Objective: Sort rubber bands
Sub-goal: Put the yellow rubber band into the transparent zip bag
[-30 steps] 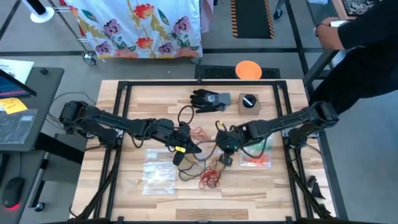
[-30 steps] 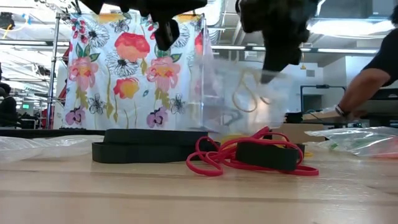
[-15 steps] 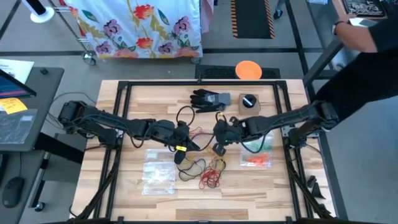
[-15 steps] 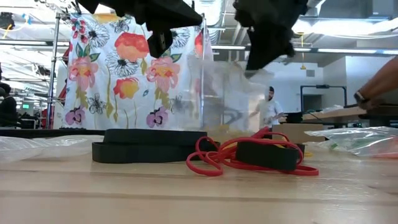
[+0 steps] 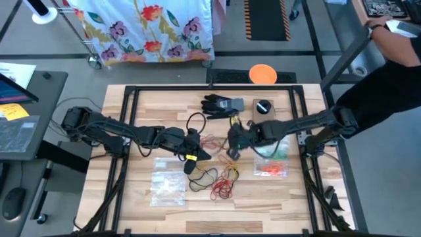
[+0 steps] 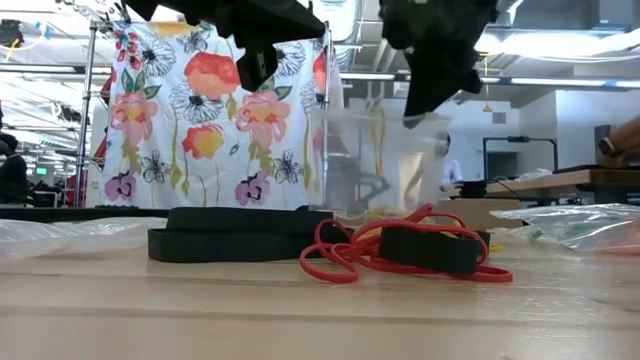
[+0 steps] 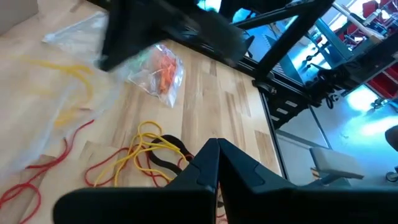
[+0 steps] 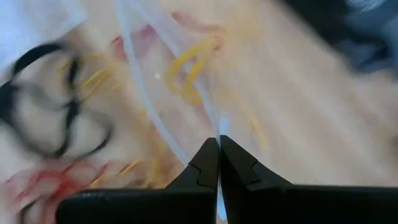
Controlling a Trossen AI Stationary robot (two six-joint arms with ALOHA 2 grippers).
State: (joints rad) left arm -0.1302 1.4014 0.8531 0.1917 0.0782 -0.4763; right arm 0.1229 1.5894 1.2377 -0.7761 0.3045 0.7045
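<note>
Both dark grippers meet mid-table, the left gripper (image 5: 195, 146) pinched together and the right gripper (image 5: 231, 141) clamped on a clear plastic bag (image 6: 375, 165) above loose red, yellow and black rubber bands (image 5: 220, 181).

Table centre crowded: rubber bands (image 5: 220, 181), black glove (image 5: 220, 105), clear bags (image 5: 168, 184). Near edge bare planks.
</note>
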